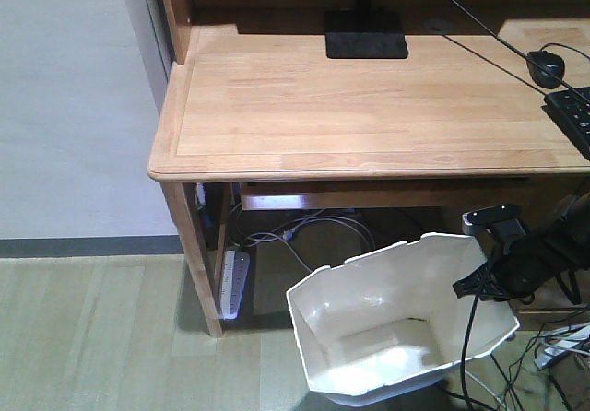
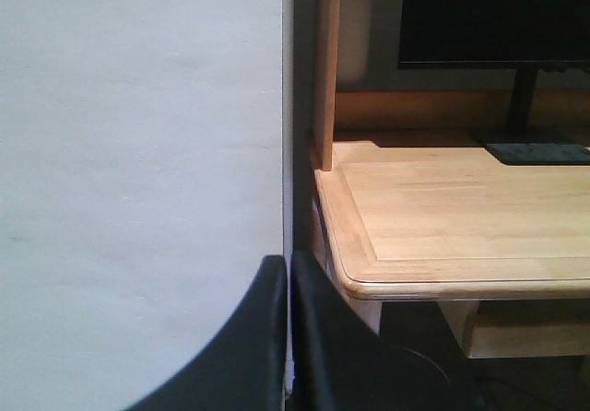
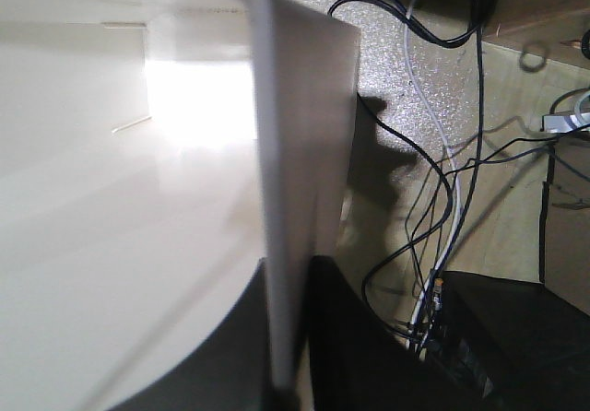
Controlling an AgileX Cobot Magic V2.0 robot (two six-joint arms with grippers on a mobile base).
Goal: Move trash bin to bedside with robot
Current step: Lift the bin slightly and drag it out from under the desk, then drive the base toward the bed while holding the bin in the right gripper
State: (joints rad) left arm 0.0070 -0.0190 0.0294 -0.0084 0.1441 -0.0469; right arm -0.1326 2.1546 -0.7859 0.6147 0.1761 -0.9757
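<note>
The white plastic trash bin with angular faceted walls and a notched rim [image 1: 355, 356] sits at about 5 o'clock in the front view, low by the floor and just in front of the desk's front edge. Its cream inside faces up. At the bin's 3 o'clock rim, the right tool [image 1: 472, 284], a small black clamp on a thin black arm, is clenched on the wall. In the right wrist view the white wall [image 3: 300, 135] runs between the two dark fingers [image 3: 359, 365], one inside and one outside. Whether the bin's base rests on the floor cannot be told.

At 3 o'clock of the bin lies a tangle of black and white cables [image 3: 442, 181]. The light wooden desk [image 1: 369, 107] fills the 12 o'clock area, carrying a black monitor stand [image 1: 366, 38], a black mouse [image 1: 546, 65] and a black keyboard [image 1: 572, 111]. A white power strip [image 1: 235, 282] lies under the desk at the bin's 10 o'clock.

The left tool [image 2: 288, 282] is pressed closed on nothing, facing a pale wall [image 2: 138, 153].
</note>
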